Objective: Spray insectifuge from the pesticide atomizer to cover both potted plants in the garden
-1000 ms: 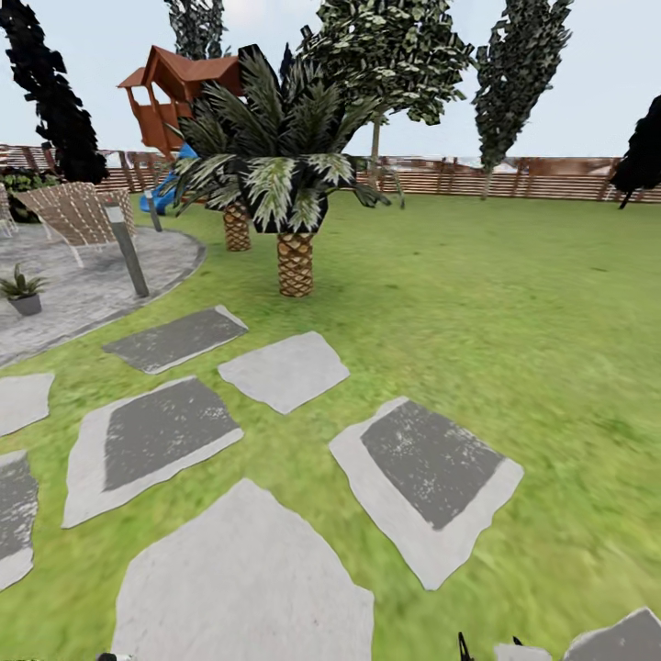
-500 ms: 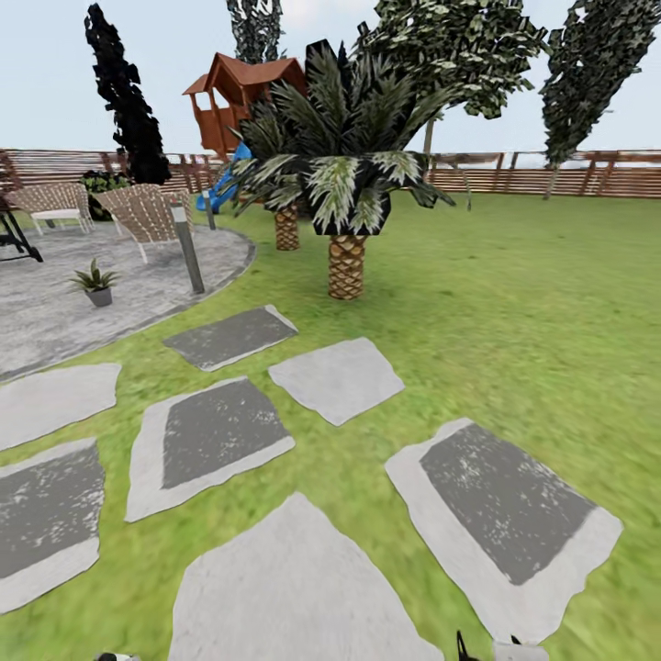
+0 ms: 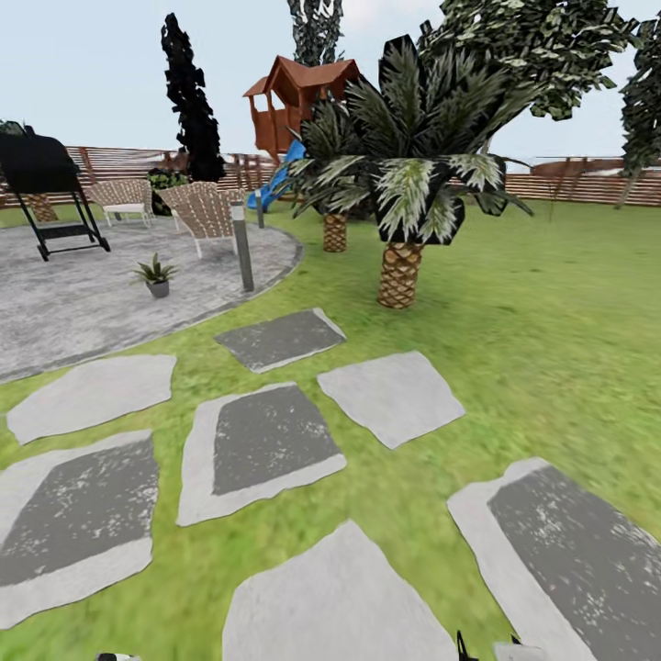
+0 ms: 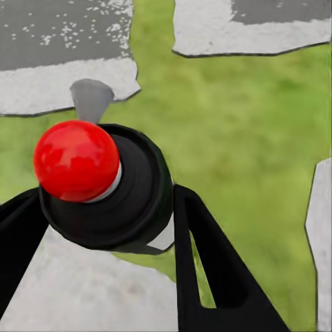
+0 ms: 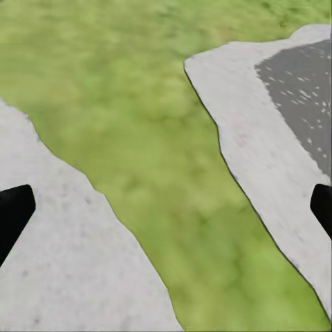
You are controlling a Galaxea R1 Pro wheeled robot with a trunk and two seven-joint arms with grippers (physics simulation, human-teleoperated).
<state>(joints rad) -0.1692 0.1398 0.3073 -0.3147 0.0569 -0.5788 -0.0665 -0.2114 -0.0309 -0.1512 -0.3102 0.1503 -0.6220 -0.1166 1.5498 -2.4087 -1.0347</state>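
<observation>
Lawn (image 3: 551,312) spreads to a slatted wooden fence (image 3: 588,188), crossed by grey stepping stones (image 3: 262,450), with a round paved patio (image 3: 73,294) at far left. Two palm trees (image 3: 408,184) stand beside it. On the patio sit wicker chairs (image 3: 202,209), a bollard lamp (image 3: 242,245) and one potted plant (image 3: 156,274). The left gripper (image 4: 104,207) pinches a black cylinder with a red knob (image 4: 76,159); the right gripper (image 5: 166,207) is spread wide above the stones.

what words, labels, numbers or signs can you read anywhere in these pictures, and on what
None: no readable text in any view.
The red ball on a black round cap between the left pincer's black fingers is plain.
The red-brown wooden playhouse, grey bollard lamp and pale grey stepping stones bear no lettering.
</observation>
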